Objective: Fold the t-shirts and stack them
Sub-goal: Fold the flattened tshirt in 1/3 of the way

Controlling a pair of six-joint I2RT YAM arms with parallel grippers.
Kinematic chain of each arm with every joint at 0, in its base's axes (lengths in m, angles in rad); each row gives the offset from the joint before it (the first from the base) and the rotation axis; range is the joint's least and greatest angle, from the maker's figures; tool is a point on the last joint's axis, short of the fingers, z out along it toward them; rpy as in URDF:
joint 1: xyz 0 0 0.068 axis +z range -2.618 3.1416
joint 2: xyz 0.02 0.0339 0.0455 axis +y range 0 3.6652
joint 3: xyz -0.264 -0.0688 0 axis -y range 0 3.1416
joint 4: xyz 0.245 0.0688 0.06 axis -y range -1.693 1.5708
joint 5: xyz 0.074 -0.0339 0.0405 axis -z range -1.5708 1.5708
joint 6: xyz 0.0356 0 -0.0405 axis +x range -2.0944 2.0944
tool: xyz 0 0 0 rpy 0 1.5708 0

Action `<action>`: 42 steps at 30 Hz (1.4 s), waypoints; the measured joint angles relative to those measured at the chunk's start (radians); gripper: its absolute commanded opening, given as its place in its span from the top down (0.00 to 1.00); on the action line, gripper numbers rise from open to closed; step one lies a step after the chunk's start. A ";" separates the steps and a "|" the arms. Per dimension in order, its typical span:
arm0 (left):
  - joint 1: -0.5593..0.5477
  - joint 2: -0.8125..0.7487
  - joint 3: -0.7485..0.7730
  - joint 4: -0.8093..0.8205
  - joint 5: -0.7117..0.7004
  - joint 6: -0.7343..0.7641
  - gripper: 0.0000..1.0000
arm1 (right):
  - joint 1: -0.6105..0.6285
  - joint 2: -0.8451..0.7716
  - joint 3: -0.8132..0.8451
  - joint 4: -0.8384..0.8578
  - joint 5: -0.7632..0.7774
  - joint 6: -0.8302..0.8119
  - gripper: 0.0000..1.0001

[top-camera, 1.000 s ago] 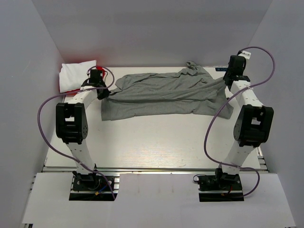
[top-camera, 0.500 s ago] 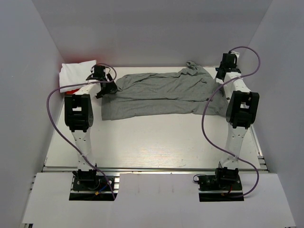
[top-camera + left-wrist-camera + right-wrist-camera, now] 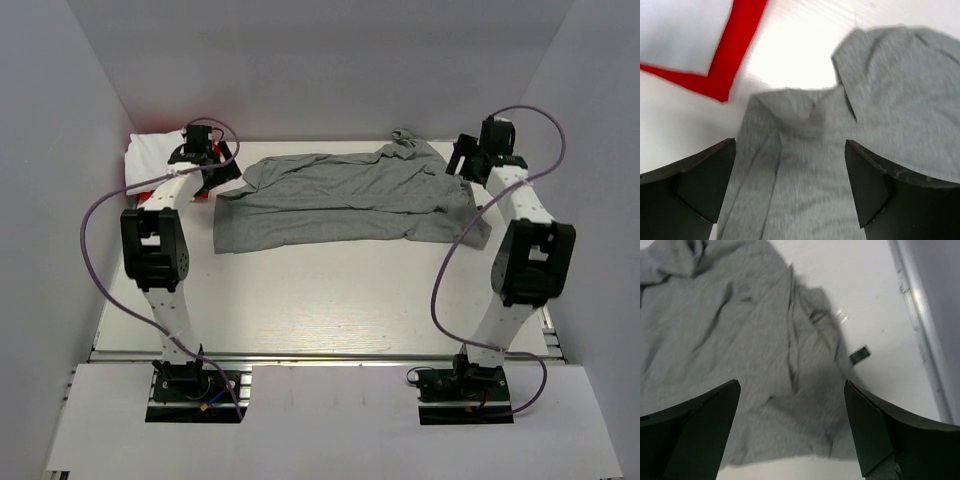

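The heather-grey t-shirt [image 3: 340,195] lies folded lengthways across the back of the table, creased, with a bunched part at its far right end. My left gripper [image 3: 215,170] hovers open above the shirt's left end [image 3: 880,100], nothing between its fingers [image 3: 700,185]. The right gripper [image 3: 462,160] hangs open over the shirt's right end [image 3: 730,330], also holding nothing. The white t-shirt [image 3: 155,152] lies folded on the red t-shirt [image 3: 150,190] in the back left corner; both show in the left wrist view, white [image 3: 680,30] over red [image 3: 735,55].
Grey walls close in the table on the left, back and right. A metal rail [image 3: 920,315] runs along the right edge, with a small black mark [image 3: 859,355] on the table near it. Purple cables [image 3: 100,270] loop off both arms.
Both grippers have opened and let go of the grey shirt's ends. The left one has lifted a little and the right one has sunk a little, the left one drawing back to the left. The shirt stays flat.
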 measured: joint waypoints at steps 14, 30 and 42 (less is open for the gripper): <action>-0.019 -0.126 -0.437 0.190 0.344 -0.006 0.00 | -0.003 -0.031 -0.316 0.028 -0.213 0.106 0.10; -0.021 -0.473 -0.863 0.208 0.332 -0.064 0.00 | -0.063 -0.465 -0.878 0.094 -0.185 0.279 0.10; -0.021 -0.785 -0.974 -0.208 0.129 -0.137 0.00 | -0.069 -0.962 -1.047 -0.224 -0.106 0.315 0.10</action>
